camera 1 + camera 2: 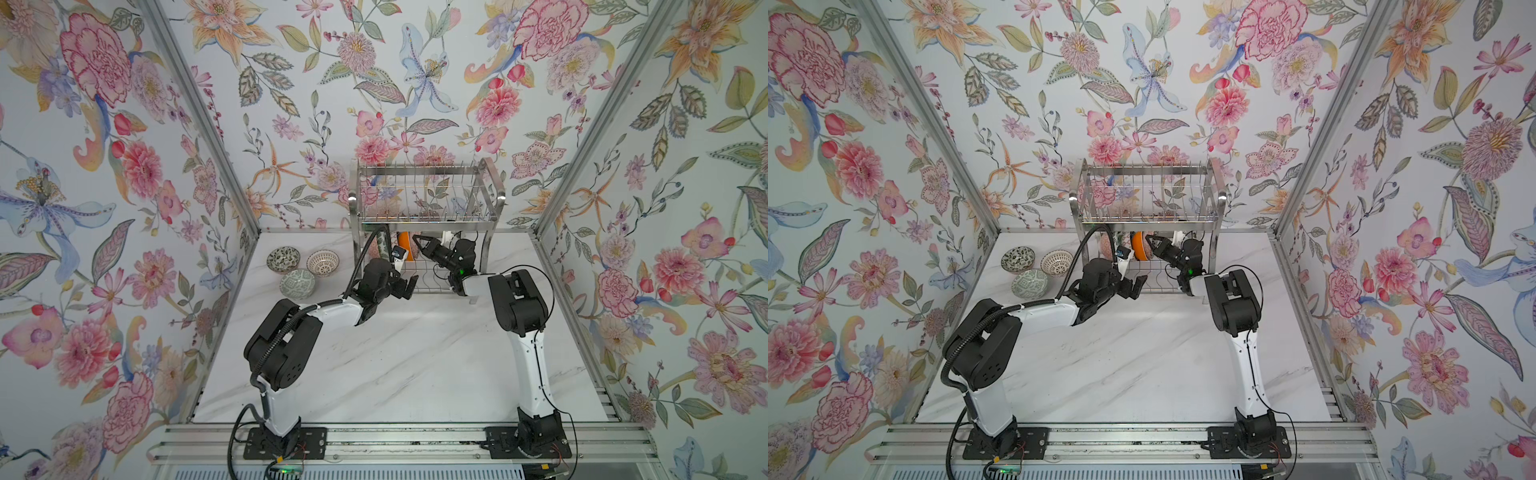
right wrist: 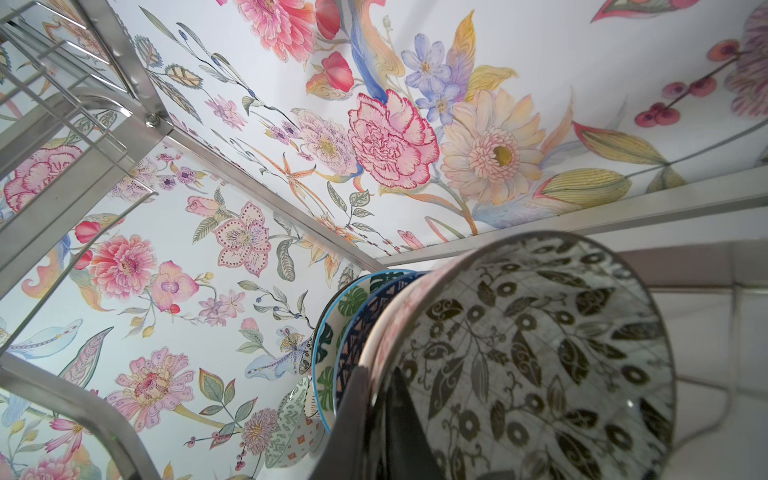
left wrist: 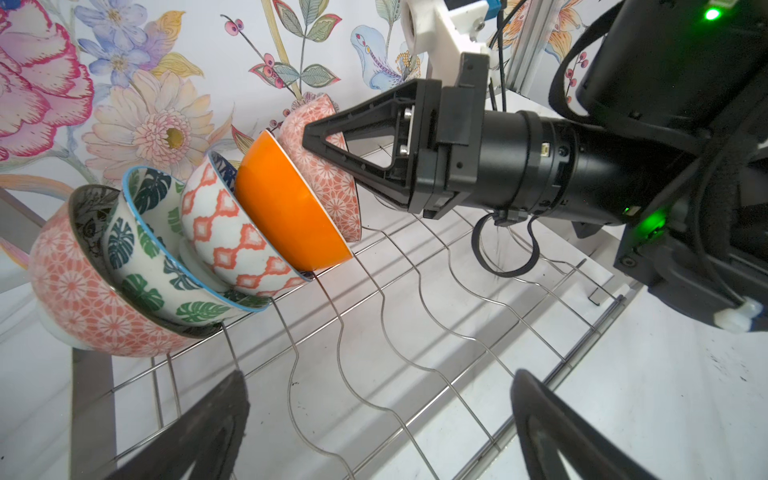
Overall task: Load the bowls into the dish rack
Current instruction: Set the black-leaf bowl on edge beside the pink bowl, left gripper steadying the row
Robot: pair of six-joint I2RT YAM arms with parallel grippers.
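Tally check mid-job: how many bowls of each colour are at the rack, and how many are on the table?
At the rack, pink patterned bowls: 2
orange bowl: 1
green leaf bowl: 1
red diamond bowl: 1
bowls on the table: 3
Total: 8 bowls

My head pair sits high over my bases [image 1: 286,442], looking down and forward at the back wall [image 1: 374,83]; both top views take in the whole table [image 1: 374,365], my two arms [image 1: 299,328] and the rack [image 1: 419,168]. My left wrist camera hangs close over the rack's lower shelf [image 3: 415,332], facing the bowls [image 3: 232,232] and my right gripper [image 3: 308,139]. My right wrist camera looks from very near into the end bowl [image 2: 540,353], up toward the walls [image 2: 457,62]. Both wrist views share those bowls.
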